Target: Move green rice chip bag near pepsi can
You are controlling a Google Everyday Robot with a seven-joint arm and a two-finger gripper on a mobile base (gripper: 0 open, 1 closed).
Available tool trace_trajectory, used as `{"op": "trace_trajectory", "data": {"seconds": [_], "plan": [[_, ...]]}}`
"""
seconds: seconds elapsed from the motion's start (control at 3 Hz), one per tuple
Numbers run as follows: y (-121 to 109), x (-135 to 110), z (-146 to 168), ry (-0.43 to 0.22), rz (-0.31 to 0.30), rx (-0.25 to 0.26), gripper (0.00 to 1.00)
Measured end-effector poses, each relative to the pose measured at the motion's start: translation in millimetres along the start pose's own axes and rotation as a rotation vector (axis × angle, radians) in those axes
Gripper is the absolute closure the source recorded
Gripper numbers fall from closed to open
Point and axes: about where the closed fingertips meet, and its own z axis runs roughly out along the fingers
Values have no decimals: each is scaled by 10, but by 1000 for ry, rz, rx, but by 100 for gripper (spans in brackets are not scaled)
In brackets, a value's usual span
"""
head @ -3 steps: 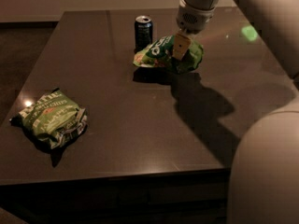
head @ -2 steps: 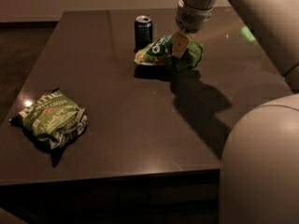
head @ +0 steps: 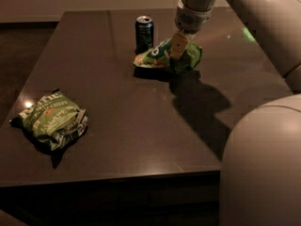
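Note:
The green rice chip bag (head: 160, 56) is light green with a dark band and lies at the far middle of the dark table (head: 141, 121). It is just right of the pepsi can (head: 144, 33), a small dark can with a silver top standing upright. My gripper (head: 178, 47) comes down from above and is opening at the bag's upper right part. Its tan finger (head: 177, 43) presses into the crumpled foil. The bag's right end sits behind the gripper. No clear gap shows between bag and can.
A duller olive-green bag (head: 51, 119) lies near the table's front left corner. My arm (head: 244, 13) crosses the upper right, and my pale body (head: 263, 168) fills the lower right, casting a shadow (head: 202, 107) on the table.
The bag and gripper have stayed almost in place beside the can. My body at the lower right has crept a little further into view.

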Motion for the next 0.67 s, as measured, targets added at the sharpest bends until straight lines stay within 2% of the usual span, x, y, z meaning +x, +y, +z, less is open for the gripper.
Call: {"op": "trace_trajectory", "data": {"seconds": [0.33, 0.67], "plan": [[-16, -31, 34, -7, -1, 4, 0], [-16, -31, 34, -7, -1, 4, 0]]}}
